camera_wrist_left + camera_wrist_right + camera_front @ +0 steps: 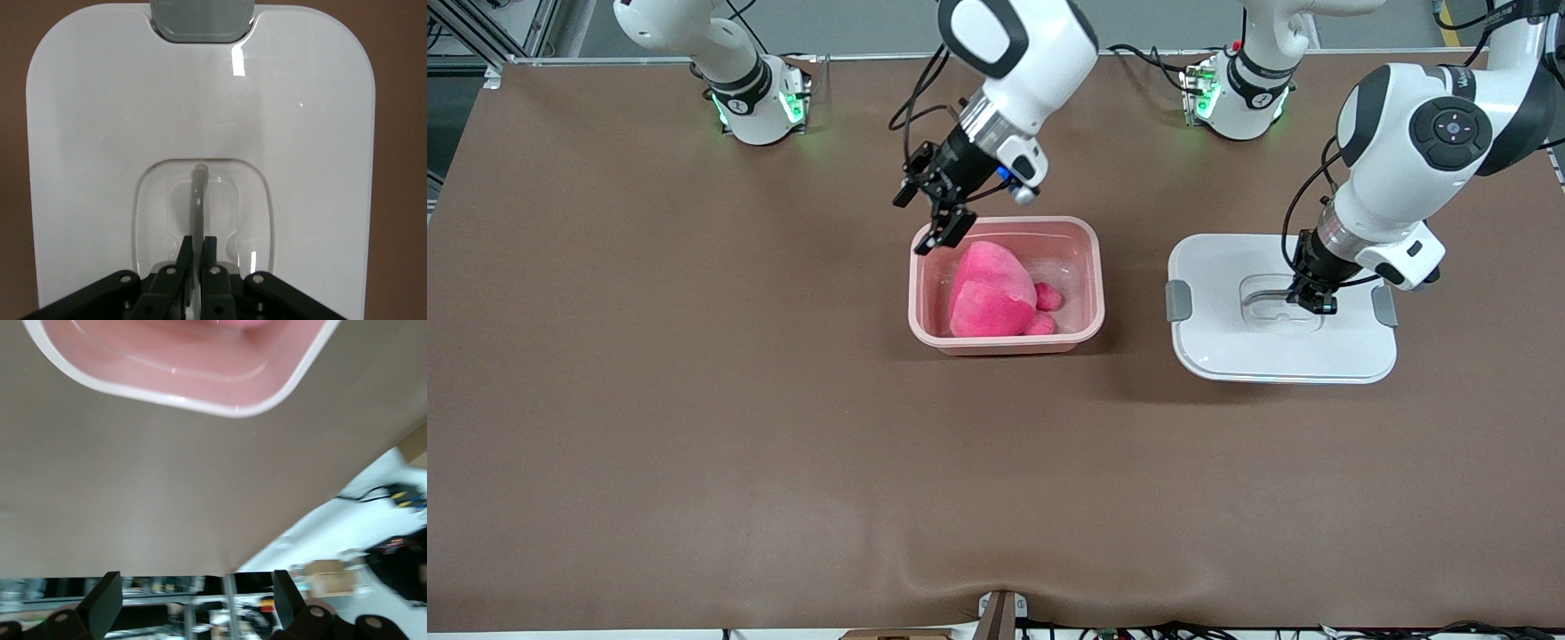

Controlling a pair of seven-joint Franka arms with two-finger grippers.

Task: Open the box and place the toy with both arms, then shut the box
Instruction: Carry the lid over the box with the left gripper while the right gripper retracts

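The pale pink box [1007, 345] stands open at the middle of the table, with the bright pink toy [987, 289] lying inside it. Its white lid [1218, 347] is held up over the table toward the left arm's end, with a grey clip [1178, 300] on each short side. My left gripper [1313, 302] is down in the lid's recess, shut on the thin upright handle [198, 190]. The lid [100, 167] fills the left wrist view. My right gripper [909, 227] is open and empty, over the box's corner on the right arm's side. The box rim [220, 408] shows in the right wrist view, above the open gripper [197, 583].
The brown table mat [694, 400] spreads wide around the box and lid. Both arm bases [760, 107] with green lights stand along the table's edge farthest from the front camera. The table edge and clutter off the table show in the right wrist view.
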